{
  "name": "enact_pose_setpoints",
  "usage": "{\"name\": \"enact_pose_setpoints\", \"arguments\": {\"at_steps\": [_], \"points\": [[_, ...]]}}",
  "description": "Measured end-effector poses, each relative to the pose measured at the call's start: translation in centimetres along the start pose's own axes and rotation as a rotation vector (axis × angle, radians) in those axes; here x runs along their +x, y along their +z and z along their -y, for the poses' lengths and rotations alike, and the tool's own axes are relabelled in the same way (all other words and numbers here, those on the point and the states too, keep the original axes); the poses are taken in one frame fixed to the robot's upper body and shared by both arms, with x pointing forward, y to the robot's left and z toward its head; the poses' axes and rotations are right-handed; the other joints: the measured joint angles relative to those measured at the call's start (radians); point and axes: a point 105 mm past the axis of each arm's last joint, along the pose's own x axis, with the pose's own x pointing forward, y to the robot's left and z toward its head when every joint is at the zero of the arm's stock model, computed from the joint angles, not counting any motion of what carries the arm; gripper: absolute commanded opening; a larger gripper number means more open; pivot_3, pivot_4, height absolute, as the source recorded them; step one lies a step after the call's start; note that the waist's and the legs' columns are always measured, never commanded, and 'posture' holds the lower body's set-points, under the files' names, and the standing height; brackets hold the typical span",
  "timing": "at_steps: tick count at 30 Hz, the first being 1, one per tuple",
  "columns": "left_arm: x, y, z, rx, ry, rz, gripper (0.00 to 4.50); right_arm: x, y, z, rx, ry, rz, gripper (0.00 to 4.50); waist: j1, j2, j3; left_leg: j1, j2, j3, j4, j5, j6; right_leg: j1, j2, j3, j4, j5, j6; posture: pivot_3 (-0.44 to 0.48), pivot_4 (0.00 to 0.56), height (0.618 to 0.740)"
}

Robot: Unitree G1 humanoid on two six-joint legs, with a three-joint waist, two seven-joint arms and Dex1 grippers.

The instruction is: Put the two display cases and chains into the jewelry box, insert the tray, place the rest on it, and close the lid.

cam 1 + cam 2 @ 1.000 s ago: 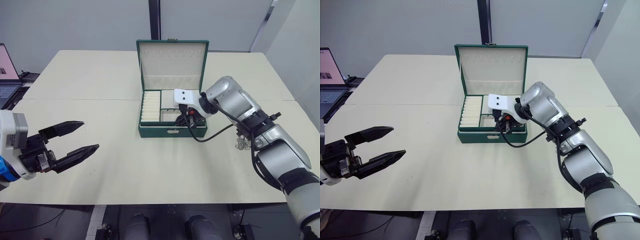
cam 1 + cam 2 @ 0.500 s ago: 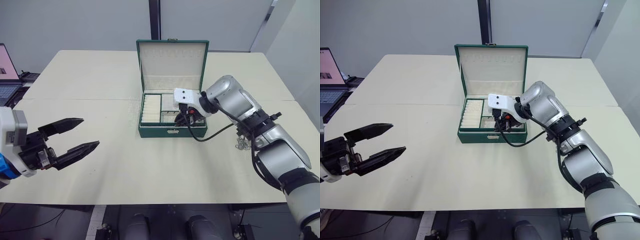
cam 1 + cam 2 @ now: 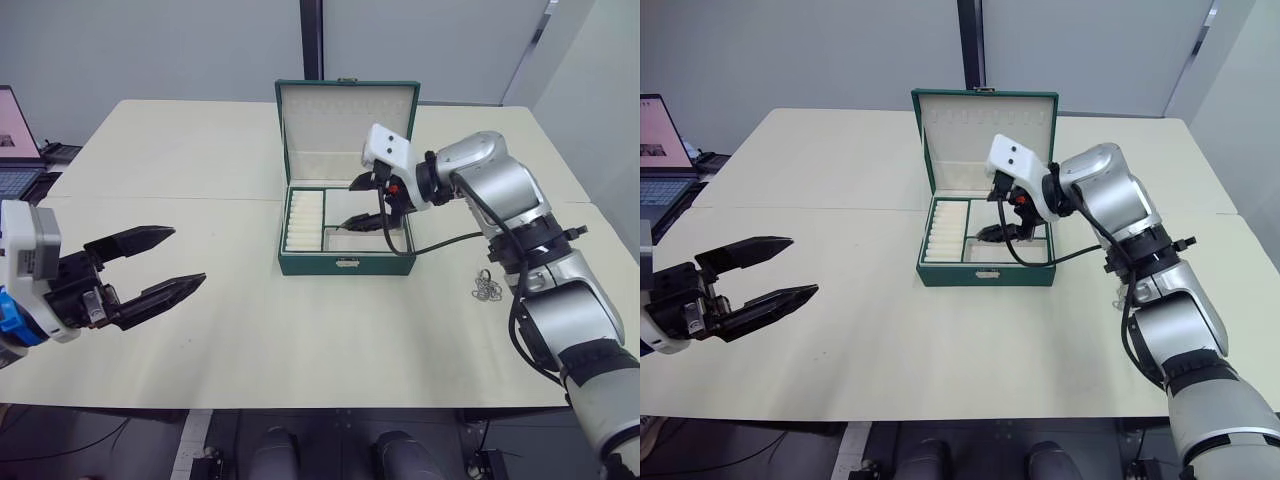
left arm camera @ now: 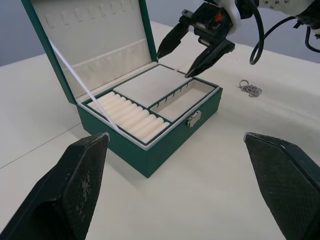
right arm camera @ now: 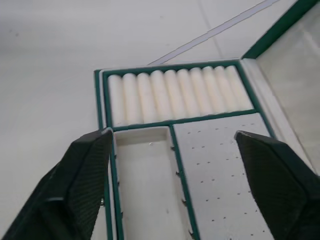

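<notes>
Tray [image 3: 345,219] seated in box, just below spread right claw [image 3: 362,203].

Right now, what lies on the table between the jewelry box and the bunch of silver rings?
Bare tabletop: in the left wrist view nothing lies between the jewelry box and the rings.

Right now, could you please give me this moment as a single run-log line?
tray: in box | lid: open | rings: on table | right end effector: open above tray | left: open

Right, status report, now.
Right gripper open, empty, above the jewelry box. Left gripper open, off to the left. Tray seated, lid up. Silver rings on the table.
</notes>
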Motion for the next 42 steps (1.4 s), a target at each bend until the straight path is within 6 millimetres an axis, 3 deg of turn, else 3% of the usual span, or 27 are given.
{"name": "enact_pose_setpoints", "arguments": {"at_steps": [4,12,16,35,38,40,42], "points": [[0.1,0.0,-0.1,-0.005,-0.012,0.006,4.5,1.4,-2.4,-0.2,0.097,-0.034,0.009,1.93,-0.001,0.0,0.0,0.0,0.0,0.001,0.0,0.001,-0.002,0.0,0.0,0.001,0.001,0.0,0.0,0.0,0.15,0.74],[0.7,-0.4,-0.1,-0.03,-0.057,0.012,4.5,2.9,-4.0,0.9,0.181,-0.115,0.046,0.04,-0.005,0.0,0.0,0.0,0.0,0.001,0.0,0.002,-0.003,0.0,0.0,0.001,0.0,0.0,0.0,0.0,0.15,0.74],[0.6,-0.5,-0.2,-0.026,-0.058,0.013,4.5,3.3,-4.8,1.3,0.209,-0.138,0.045,0.04,-0.008,0.0,0.0,0.0,0.0,0.001,0.0,0.002,-0.003,0.0,0.0,0.001,0.0,0.0,0.0,0.0,0.15,0.74],[0.2,-1.2,-0.4,-0.025,-0.07,-0.002,4.5,3.6,-4.9,1.9,0.175,-0.162,0.048,0.04,-0.015,0.0,0.0,0.0,0.0,0.0,0.0,0.002,-0.003,0.0,0.0,0.0,0.001,0.0,0.0,0.0,0.15,0.74],[0.3,-1.1,-0.4,-0.023,-0.084,0.005,4.5,1.4,-4.2,2.3,0.153,-0.182,0.052,0.04,-0.005,0.0,0.001,-0.001,0.0,0.001,0.0,0.002,-0.003,0.0,0.0,0.0,0.0,0.0,0.0,0.0,0.15,0.74],[0.3,-1.3,-0.5,-0.03,-0.09,0.007,4.5,-1.4,-3.2,2.4,0.121,-0.218,0.083,0.04,0.003,0.0,0.001,-0.001,0.0,0.001,-0.001,0.001,-0.003,-0.001,0.0,0.0,0.0,0.0,0.0,0.0,0.15,0.74],[0.3,-1.4,-0.7,-0.036,-0.093,0.008,4.5,-4.7,-2.6,1.1,0.067,-0.238,0.11,0.04,0.015,0.0,0.001,-0.002,0.0,0.0,-0.002,0.001,-0.002,0.0,0.0,-0.001,-0.001,0.0,0.0,0.0,0.15,0.74]]}}
